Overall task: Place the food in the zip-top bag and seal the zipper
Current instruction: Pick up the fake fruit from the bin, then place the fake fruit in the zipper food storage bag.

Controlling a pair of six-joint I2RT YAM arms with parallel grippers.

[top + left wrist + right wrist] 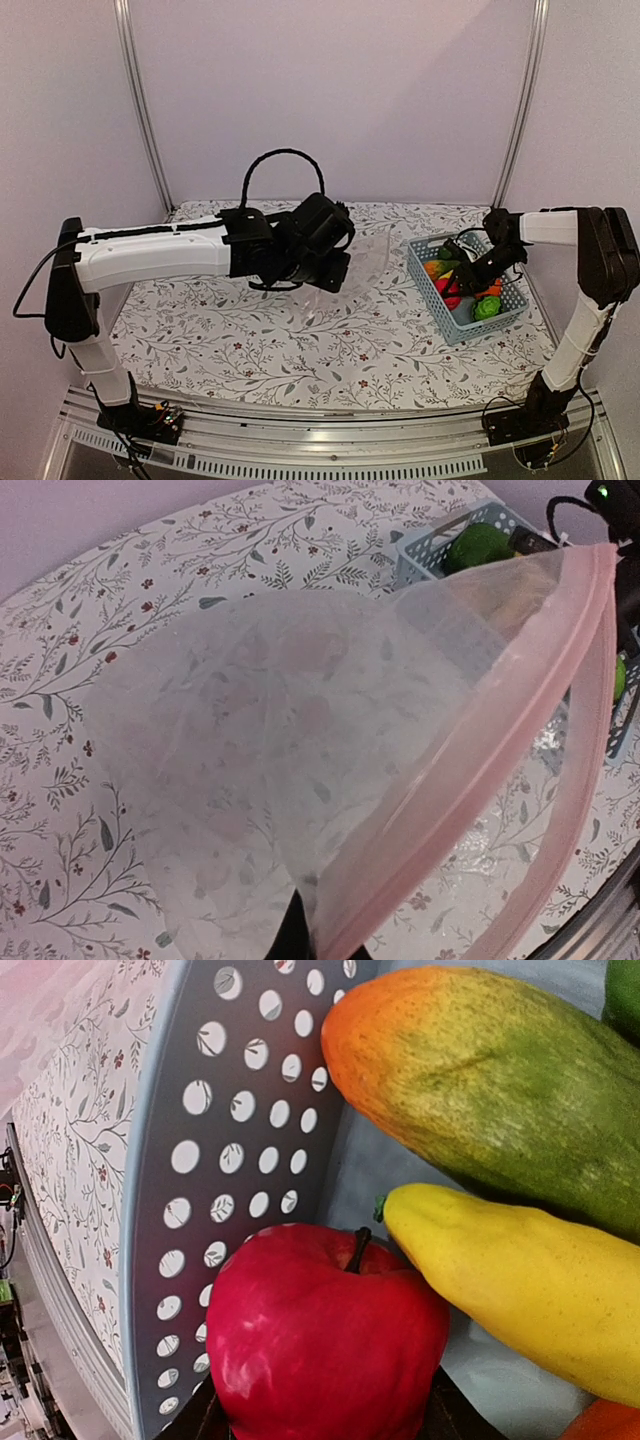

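My left gripper is shut on the mouth edge of the clear zip-top bag and holds it up above the table, left of the basket. The pink zipper runs diagonally, with the two strips apart and the mouth gaping. My right gripper reaches down into the light blue basket, its dark fingers pressed against both sides of a red apple. A yellow banana and an orange-green piece lie beside the apple. The bag holds no food.
The basket sits at the table's right side with a green piece and an orange one also inside. Purple walls close in the back and both sides. The floral tablecloth spreads in front of the arms.
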